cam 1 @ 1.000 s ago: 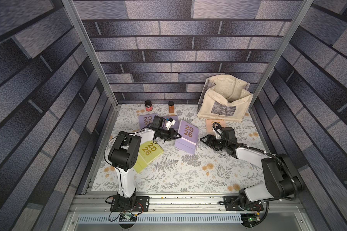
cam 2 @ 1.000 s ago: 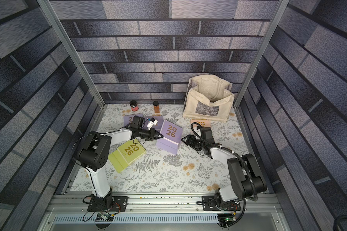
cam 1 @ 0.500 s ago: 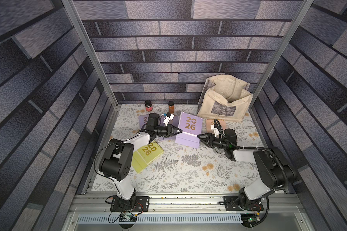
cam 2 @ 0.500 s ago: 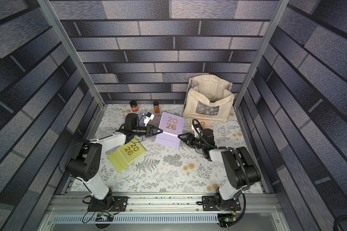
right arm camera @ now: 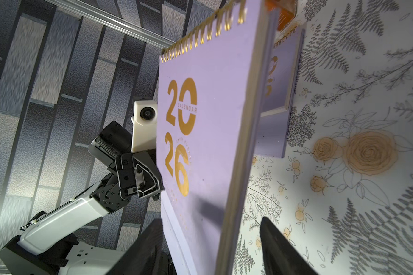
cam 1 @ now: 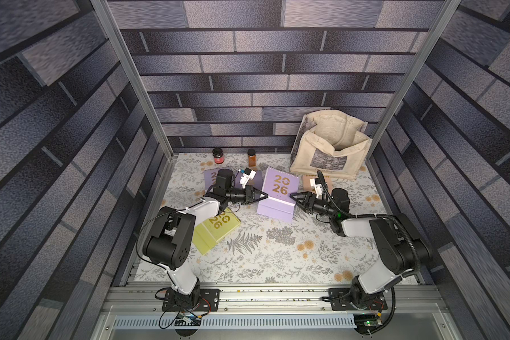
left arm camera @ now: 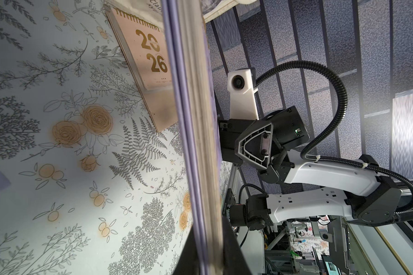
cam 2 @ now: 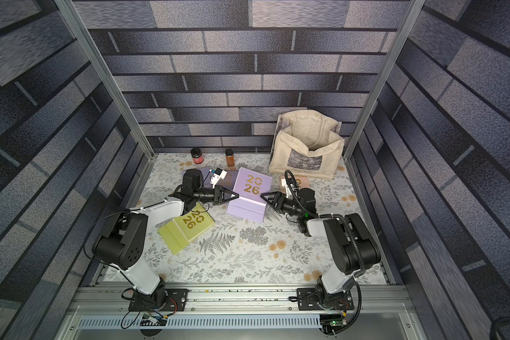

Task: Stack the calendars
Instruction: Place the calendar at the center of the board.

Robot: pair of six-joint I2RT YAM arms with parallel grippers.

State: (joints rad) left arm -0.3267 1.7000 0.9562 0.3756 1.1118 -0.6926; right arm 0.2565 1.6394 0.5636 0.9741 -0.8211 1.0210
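Floral table [cam 1: 277, 259] under yellow-green calendar [cam 1: 215, 228], peach calendar [cam 1: 306, 184], jars [cam 1: 218, 156], tote bag [cam 1: 330, 153].

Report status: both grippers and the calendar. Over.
Left gripper shut on lavender calendar, tilted up. Right gripper open, straddling its opposite edge. Peach calendar beyond, clear.

Tilted calendar [cam 1: 280, 188] between left claw [cam 1: 265, 196] and right claw [cam 1: 292, 195]; flat calendar [cam 1: 217, 228] front-left; tote bag [cam 1: 330, 153] rear-right.

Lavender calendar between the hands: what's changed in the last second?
The lavender spiral-bound 2026 calendar has been raised and tipped up by the left hand, shut on one side edge. The right hand has edged in, open fingers straddling the opposite edge. The yellow-green calendar, peach calendar, two small dark-lidded jars and cream tote bag stayed put.
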